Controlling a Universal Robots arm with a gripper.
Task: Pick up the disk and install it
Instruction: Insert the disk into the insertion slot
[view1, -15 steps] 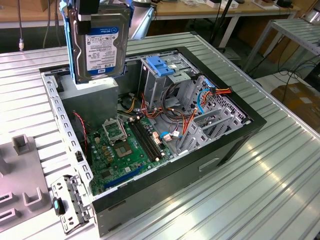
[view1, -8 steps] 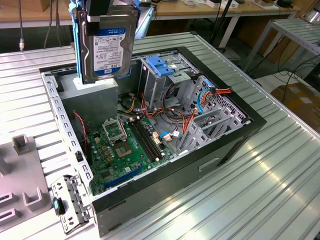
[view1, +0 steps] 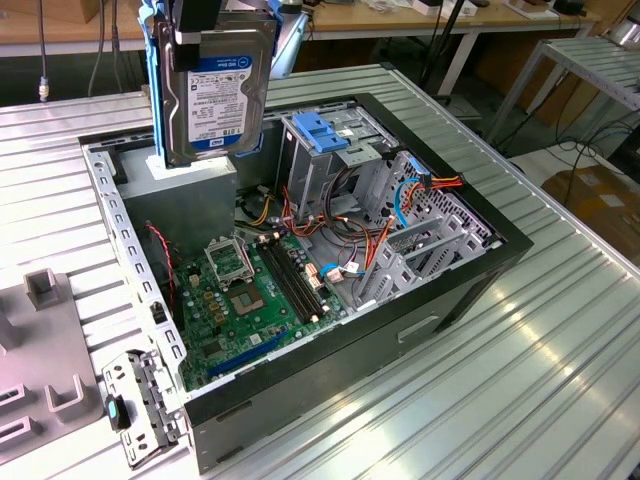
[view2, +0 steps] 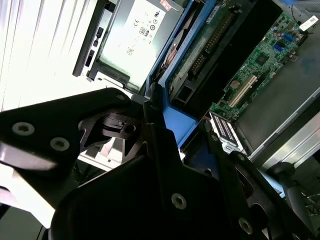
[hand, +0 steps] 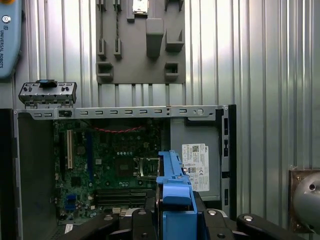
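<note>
Ribbed table (view1: 560, 350), open case (view1: 330, 365); above it, disk (view1: 225, 100) upright in gripper (view1: 200, 28).

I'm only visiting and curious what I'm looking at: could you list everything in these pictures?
disk: one, dark with a white-and-blue label and blue side rails, held upright above the power supply.
computer case: one, black, lying open on the table.
motherboard: one, green, on the case floor.
power supply: one, grey with a white sticker, in a case corner.
drive cage: one, grey metal with a blue latch, inside the case.
cables: several, red, orange and yellow, beside the cage.
fixture plate: one, grey, on the table beside the case.
table: one, ribbed silver metal.
pincer: one, black, shut on the disk.
</note>
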